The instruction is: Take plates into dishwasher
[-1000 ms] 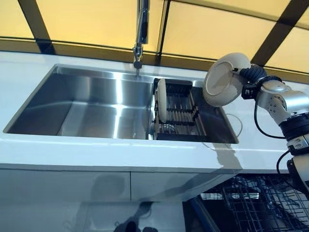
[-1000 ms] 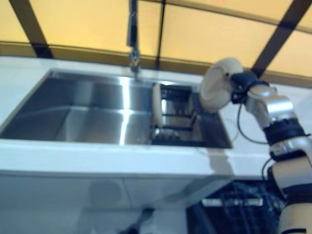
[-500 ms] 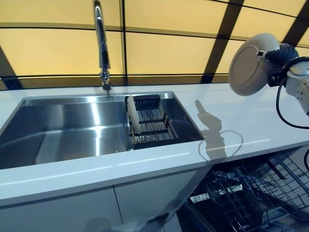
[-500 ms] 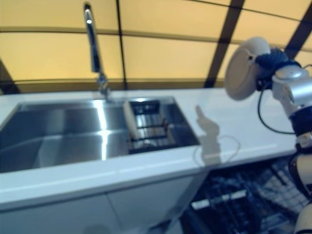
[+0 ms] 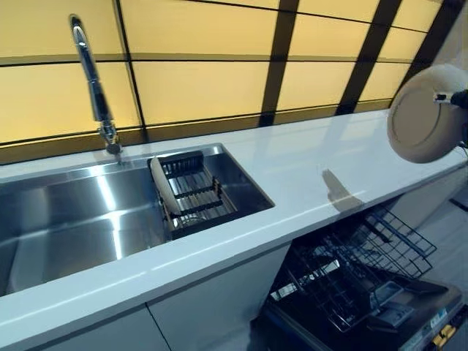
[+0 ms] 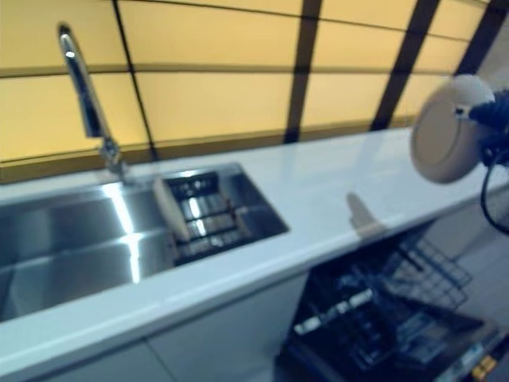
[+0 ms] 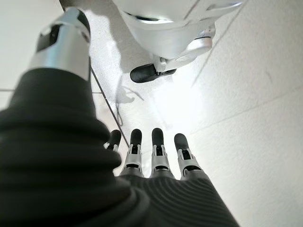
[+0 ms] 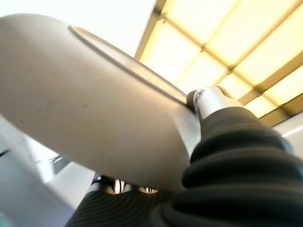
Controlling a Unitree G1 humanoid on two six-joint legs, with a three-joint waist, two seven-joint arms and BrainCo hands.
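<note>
My right hand (image 5: 459,99) is pinching a cream plate (image 5: 425,115) by its rim, thumb on the back and fingers on the face per the right wrist view. It holds the plate up on edge at 3 o'clock in the head view, above the far end of the white countertop (image 5: 307,164). The open dishwasher (image 5: 365,281) with its wire rack sits at 5 o'clock, below the counter and well apart from the plate. A second plate (image 5: 164,191) stands tilted in the black dish rack (image 5: 191,191) inside the steel sink (image 5: 66,219) at 9 o'clock, with the faucet (image 5: 93,84) at 10 o'clock. My left hand (image 7: 154,158) hangs over the floor, fingers straight and relaxed, holding nothing.
</note>
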